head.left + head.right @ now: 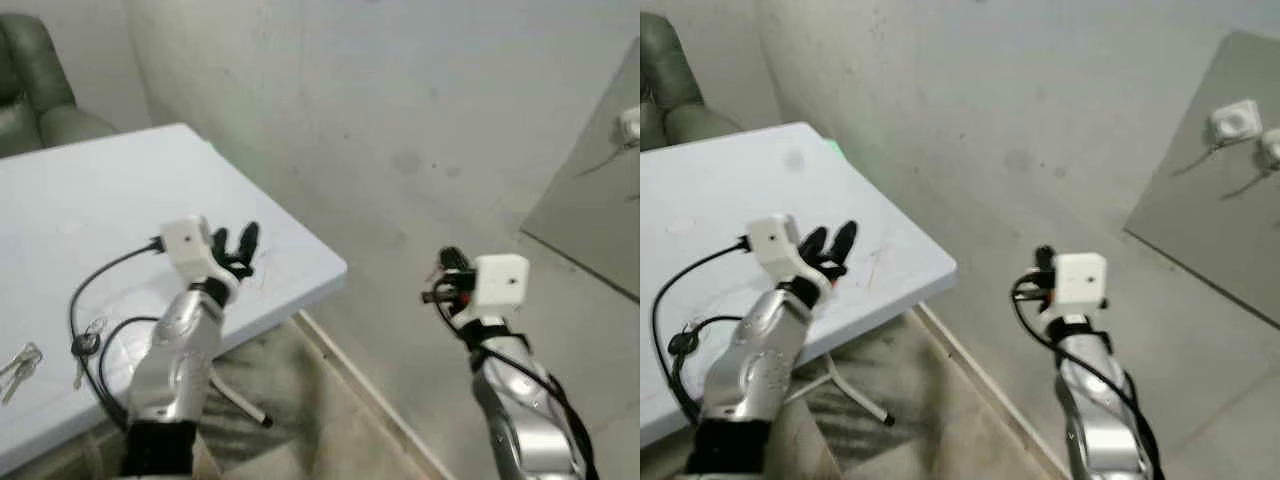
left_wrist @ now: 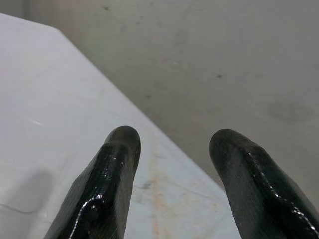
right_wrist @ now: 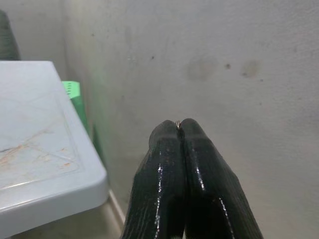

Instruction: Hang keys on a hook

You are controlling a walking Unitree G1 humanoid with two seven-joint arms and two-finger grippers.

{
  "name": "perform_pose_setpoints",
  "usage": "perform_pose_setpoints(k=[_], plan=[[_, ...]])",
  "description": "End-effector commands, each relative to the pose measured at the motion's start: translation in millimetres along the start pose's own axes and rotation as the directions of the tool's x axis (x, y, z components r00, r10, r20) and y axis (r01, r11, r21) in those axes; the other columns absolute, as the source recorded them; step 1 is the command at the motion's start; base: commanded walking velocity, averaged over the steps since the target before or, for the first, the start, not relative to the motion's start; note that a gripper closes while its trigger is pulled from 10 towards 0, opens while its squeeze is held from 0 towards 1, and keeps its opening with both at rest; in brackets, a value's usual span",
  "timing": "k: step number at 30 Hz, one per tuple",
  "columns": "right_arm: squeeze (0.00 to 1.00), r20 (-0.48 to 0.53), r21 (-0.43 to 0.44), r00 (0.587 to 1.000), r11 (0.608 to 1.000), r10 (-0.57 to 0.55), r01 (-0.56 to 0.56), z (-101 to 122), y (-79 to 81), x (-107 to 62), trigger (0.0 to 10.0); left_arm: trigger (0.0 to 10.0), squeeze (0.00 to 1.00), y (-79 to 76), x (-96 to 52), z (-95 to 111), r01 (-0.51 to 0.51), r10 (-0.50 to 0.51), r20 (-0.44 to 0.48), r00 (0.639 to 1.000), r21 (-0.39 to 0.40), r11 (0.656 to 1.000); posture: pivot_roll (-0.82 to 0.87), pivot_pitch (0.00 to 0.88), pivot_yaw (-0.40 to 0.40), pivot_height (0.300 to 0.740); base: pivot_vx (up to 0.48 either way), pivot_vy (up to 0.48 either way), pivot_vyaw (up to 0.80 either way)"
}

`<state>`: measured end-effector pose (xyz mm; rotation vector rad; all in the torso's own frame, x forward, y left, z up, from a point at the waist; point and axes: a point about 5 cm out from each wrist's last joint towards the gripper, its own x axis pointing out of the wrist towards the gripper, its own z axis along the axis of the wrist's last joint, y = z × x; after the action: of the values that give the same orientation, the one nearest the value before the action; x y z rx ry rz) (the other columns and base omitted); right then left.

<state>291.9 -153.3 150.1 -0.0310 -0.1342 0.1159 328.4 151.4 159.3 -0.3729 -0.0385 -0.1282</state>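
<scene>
Your keys (image 1: 20, 368) on the tabletop (image 1: 90, 200) are light and jangly; pinch the ring. Left gripper (image 1: 234, 243) is apart, right gripper (image 3: 180, 130) pressed together.

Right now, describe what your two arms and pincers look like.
Both arms are silver metal with looping black cables. Each wrist carries a white box camera. The left pincer and the right pincer each have two long, glossy black fingers with rounded tips.

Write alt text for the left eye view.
Two silver robot arms reach forward: the left gripper hovers open over a white table, the right gripper is beside a grey wall. Keys lie at the table's near left edge.
</scene>
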Motion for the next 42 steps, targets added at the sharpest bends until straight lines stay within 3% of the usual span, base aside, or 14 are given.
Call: perform_pose_setpoints(k=[1, 12, 33, 42], plan=[[0.0, 0.008, -0.01, 1.0, 1.0, -0.027, 0.027, 1.9, -8.5, -1.4, 10.0, 10.0, 0.0, -7.9, 0.8, -1.7, 0.02, -0.02, -0.005, 1.0, 0.005, 1.0, -0.01, 0.0, -0.055, 0.74, 0.0, 0.0, 0.0], [0.0, -0.028, 0.013, 0.999, 0.999, -0.033, 0.034, -0.7, -10.3, 1.7, 10.0, 10.0, 0.0, -9.2, 1.1, 0.3, 0.031, -0.031, 0.006, 0.999, 0.006, 0.999, -0.01, 0.0, -0.059, 0.74, 0.0, 0.0, -0.05], [0.0, -0.039, 0.028, 0.998, 0.999, -0.044, 0.045, 0.1, -10.8, 3.5, 10.0, 10.0, 0.0, -16.1, 0.2, -0.5, 0.09, -0.09, 0.002, 0.996, 0.004, 0.996, -0.01, 0.0, -0.053, 0.74, 0.0, 0.0, -0.72], [0.0, -0.041, 0.029, 0.998, 0.998, -0.047, 0.048, 0.2, -11.0, 2.8, 10.0, 10.0, 0.0, -13.5, 1.2, -0.6, 0.062, -0.062, -0.004, 0.998, -0.009, 0.998, -0.01, 0.0, -0.05, 0.74, 0.0, 0.322, -0.72]])
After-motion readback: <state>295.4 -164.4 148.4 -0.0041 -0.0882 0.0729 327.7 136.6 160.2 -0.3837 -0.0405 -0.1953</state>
